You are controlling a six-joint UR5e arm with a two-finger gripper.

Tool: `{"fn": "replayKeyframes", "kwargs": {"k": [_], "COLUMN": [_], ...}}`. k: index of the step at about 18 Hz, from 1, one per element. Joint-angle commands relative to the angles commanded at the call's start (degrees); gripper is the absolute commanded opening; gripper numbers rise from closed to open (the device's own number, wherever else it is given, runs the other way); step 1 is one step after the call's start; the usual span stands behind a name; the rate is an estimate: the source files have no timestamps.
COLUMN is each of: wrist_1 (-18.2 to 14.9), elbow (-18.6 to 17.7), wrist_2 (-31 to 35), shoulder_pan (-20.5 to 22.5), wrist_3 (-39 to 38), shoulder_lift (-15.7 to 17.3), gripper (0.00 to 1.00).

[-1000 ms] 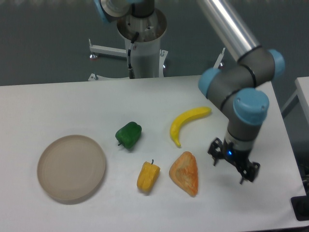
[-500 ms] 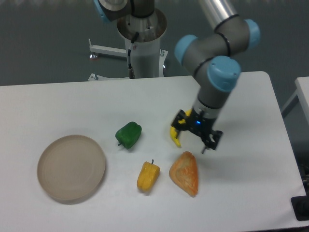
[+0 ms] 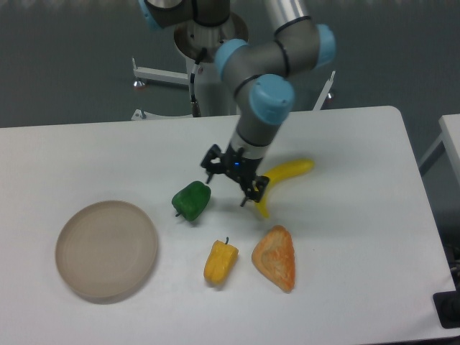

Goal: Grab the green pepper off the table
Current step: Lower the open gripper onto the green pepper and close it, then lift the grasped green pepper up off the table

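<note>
On the left of the large white table [image 3: 86, 154] I see the round beige plate [image 3: 106, 249], with nothing on it; next comes the small glossy dark-green pepper [image 3: 191, 200], lying on the table and not touched by anything. Just right of it and slightly above hangs my black two-finger gripper [image 3: 228, 182], its fingers spread apart and holding nothing; one second ago it was far at the right edge, so it has crossed over the curved yellow banana [image 3: 282, 180] toward the pepper. I judge the approach nearly done; lowering and closing are left. The yellow-orange pepper [image 3: 220, 261] and the orange wedge-shaped piece [image 3: 274, 259] lie in front, apart.
</note>
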Motion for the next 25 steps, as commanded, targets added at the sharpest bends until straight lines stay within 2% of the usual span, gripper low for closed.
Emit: {"fn": "replayKeyframes", "kwargs": {"k": [3, 13, 14, 16, 17, 18, 20, 25], "wrist_1": [4.22, 4.58, 4.58, 4.58, 4.58, 4.58, 4.58, 4.5], "elbow": [-2.38, -3.26, -3.09, -2.74, -2.56, -2.47, -2.29, -0.1], "wrist_2": [0.09, 0.44, 0.44, 0.35, 0.35, 0.35, 0.35, 0.35], "shoulder_pan": [-1.06, -1.85, -1.85, -1.85, -1.77, -1.85, -1.68, -0.89], "wrist_3": [0.17, 0.7, 0.61, 0.79, 0.79, 0.88, 1.05, 1.23], "shoulder_lift": [-0.09, -0.62, -0.62, -0.62, -0.7, -0.7, -0.7, -0.44], "gripper": [1.0, 0.99, 0.89, 0.57, 0.46, 0.39, 0.32, 0.29]}}
